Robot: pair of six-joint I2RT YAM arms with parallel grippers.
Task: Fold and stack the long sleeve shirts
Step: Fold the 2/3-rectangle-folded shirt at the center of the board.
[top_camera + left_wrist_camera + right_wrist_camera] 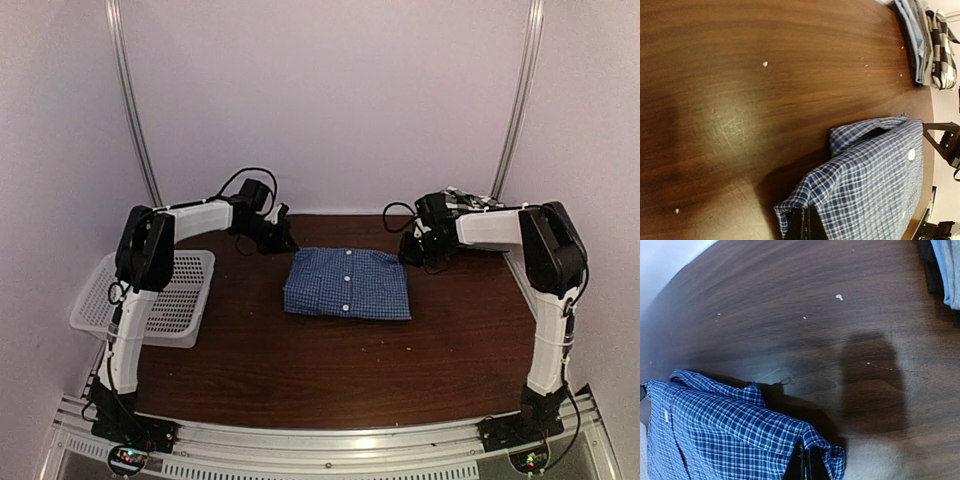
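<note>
We read the left pincer [804, 226] and right pincer [805, 463] as each clamped shut on a far corner of the blue shirt [347, 283], holding its fold square. It lies mid-desk [300, 370], apart from the stack [929, 42].

— Where does the shirt [347, 283] lie?
— On the middle of the table [330, 370], a little toward the far edge.
— And the basket [190, 262]?
— At the table's left edge, well apart from the shirt.
— The grippers?
— The left gripper [288, 242] is at the shirt's far left corner, the right gripper [408, 252] at its far right corner.
— Anything behind?
— A pile of clothes [932, 45] in the table's far right corner.
</note>
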